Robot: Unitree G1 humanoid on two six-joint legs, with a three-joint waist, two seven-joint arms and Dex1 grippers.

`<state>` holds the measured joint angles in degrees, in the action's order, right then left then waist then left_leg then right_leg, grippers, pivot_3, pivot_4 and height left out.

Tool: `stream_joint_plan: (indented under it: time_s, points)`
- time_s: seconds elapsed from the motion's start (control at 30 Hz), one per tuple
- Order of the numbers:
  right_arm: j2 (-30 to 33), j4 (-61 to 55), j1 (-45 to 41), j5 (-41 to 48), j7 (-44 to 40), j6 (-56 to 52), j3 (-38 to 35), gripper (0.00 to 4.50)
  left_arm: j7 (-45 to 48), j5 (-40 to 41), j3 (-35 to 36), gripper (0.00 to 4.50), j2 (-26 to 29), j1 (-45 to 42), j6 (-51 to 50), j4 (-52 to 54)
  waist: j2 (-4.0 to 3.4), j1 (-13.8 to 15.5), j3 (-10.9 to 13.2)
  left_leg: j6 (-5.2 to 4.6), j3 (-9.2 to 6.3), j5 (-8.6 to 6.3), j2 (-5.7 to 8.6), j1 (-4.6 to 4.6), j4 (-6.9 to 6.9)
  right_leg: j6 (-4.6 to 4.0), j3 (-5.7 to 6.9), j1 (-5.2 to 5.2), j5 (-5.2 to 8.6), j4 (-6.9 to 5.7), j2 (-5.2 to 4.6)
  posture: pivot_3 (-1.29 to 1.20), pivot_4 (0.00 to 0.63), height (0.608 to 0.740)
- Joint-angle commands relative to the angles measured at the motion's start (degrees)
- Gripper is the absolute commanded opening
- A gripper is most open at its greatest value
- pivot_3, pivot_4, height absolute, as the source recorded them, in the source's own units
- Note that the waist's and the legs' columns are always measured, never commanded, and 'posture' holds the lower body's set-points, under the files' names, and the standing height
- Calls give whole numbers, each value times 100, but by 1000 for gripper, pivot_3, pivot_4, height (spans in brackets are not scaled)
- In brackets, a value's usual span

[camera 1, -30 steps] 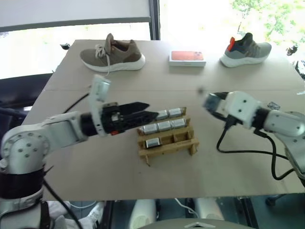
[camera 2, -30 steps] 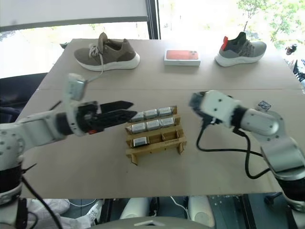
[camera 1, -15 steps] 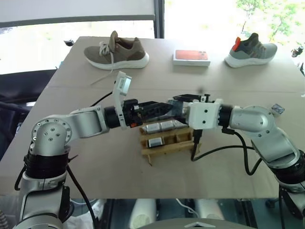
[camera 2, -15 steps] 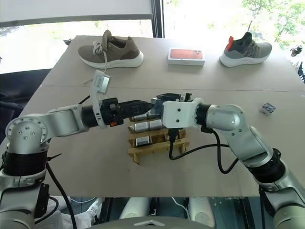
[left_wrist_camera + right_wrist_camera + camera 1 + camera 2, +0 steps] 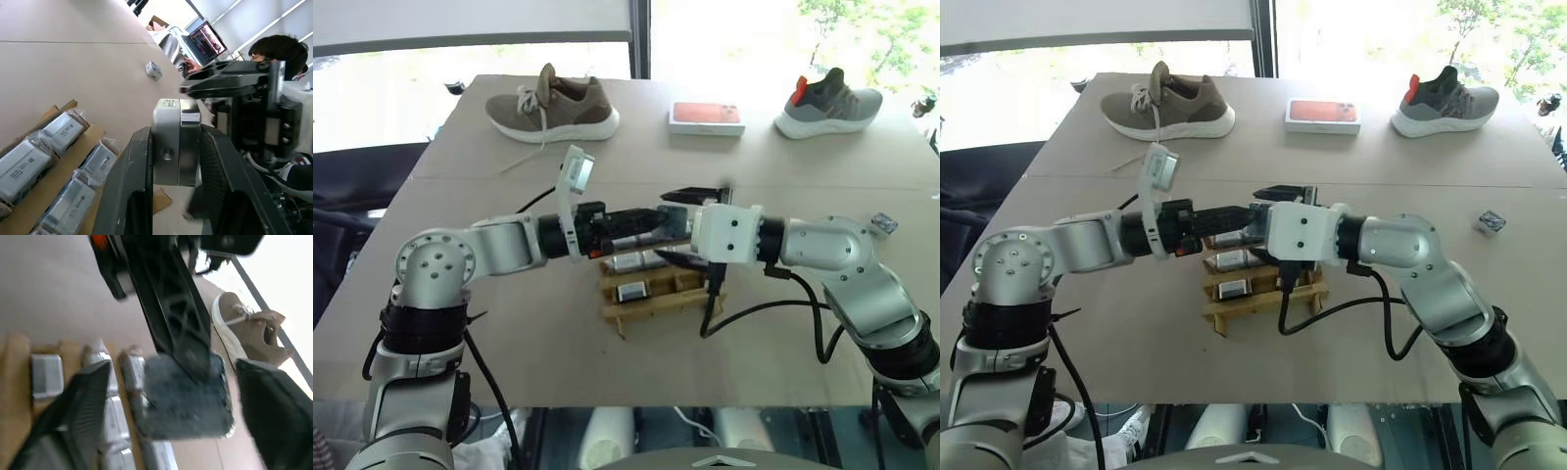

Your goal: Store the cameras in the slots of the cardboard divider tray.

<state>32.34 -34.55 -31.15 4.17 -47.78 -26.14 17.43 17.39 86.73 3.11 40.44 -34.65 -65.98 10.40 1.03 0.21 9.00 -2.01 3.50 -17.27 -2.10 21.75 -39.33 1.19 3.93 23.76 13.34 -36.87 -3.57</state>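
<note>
The left gripper (image 5: 177, 161) is clamping a camera (image 5: 176, 142) between its two black fingers (image 5: 128, 181), holding it in the air above the cardboard divider tray (image 5: 658, 299). The right gripper (image 5: 690, 227) is standing wide apart around that same camera without pressing on it, one finger (image 5: 73, 411) on either side, its jaws pointing toward the left gripper from the three o'clock side. The two grippers are meeting at the centre of the table (image 5: 558, 362), just over the tray's far rows.

Going by size, the table is filling the middle of the scene as a broad tan surface. At eleven o'clock on it a brown shoe (image 5: 552, 104) is lying on its sole, and at one o'clock a grey shoe (image 5: 830, 103) with an orange tab is sitting near the far edge. Between them, at twelve o'clock, a flat orange-topped box (image 5: 706, 117) is resting. The tray is sitting at the table's centre, with wrapped silver cameras (image 5: 61, 129) filling several of its slots; the arms are hiding part of it, so the count is unclear. At three o'clock, well apart from the tray, one more small camera (image 5: 1491, 222) is lying alone near the table's edge.
</note>
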Motion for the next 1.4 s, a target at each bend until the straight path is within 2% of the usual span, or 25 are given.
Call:
stream_joint_plan:
  time_s: [0.03,0.13,0.23,0.4,0.53,0.7,0.8,0.93,1.1,1.23,1.4]
  points:
    - [285,-456,862,459,84,-320,-1169,4500,970,-748,-308,736,159,-475,-10,39,1,70,-1,0,-1,0,2,1,0,0,3,-1,0,3,0,0,150,740]
    - [701,-766,2151,1378,-438,-467,-2560,4500,2029,-1573,-922,736,360,-963,-58,-104,2,200,0,-1,7,0,30,19,-1,1,28,-6,0,17,-5,0,150,740]
    - [791,-1073,2700,2224,-601,-433,-3525,4500,3096,-2515,-1606,736,708,-1151,172,-155,-4,140,3,-2,8,-1,34,8,5,2,11,-5,1,14,-5,0,150,740]
    - [859,-1467,3102,2959,-420,-507,-4126,4500,4393,-3879,-2529,736,930,-1445,679,-444,-7,36,4,0,11,0,-3,-15,8,-1,-18,-6,2,3,39,0,150,740]
    - [888,-1589,3217,3155,-237,-447,-4070,4500,4903,-4747,-3104,736,800,-1705,878,-678,-6,75,3,-2,10,-1,-5,-10,3,-2,-29,-3,2,4,43,0,150,740]
    - [1065,-1403,3180,3218,-298,-316,-3999,4500,5327,-5537,-3395,736,677,-1792,1422,-769,-5,74,4,-18,15,-11,-1,5,-3,-1,-31,3,1,14,39,0,150,740]
    - [1230,-1134,3109,3189,-476,-187,-3908,4500,5333,-5770,-3387,736,445,-1888,1378,-849,-5,73,3,-20,16,-12,-1,2,-3,-2,-32,3,1,13,39,0,150,740]
    - [1595,-286,2716,3213,-1144,116,-3728,4500,5318,-6659,-4016,736,565,-2221,1365,-472,-4,79,3,-23,9,-12,-1,2,-16,-2,-35,-1,1,6,40,0,150,740]
    - [1783,531,2102,3069,-1634,530,-3360,4500,5746,-6992,-4375,736,623,-2573,1224,-414,-2,59,1,-42,13,-22,-3,-8,-16,-2,-61,-6,1,3,51,0,150,740]
    - [1758,748,1808,2996,-1744,695,-3143,4500,5513,-7156,-4478,736,452,-2775,666,-303,-2,61,1,-24,14,-12,-5,-6,-11,-2,-66,0,1,3,54,0,150,740]
    - [1677,673,1839,2927,-1658,805,-2965,4500,5156,-7325,-4442,736,237,-2876,255,-162,-2,79,1,-24,12,-12,-4,-2,-16,-1,-65,-1,0,3,47,0,150,740]
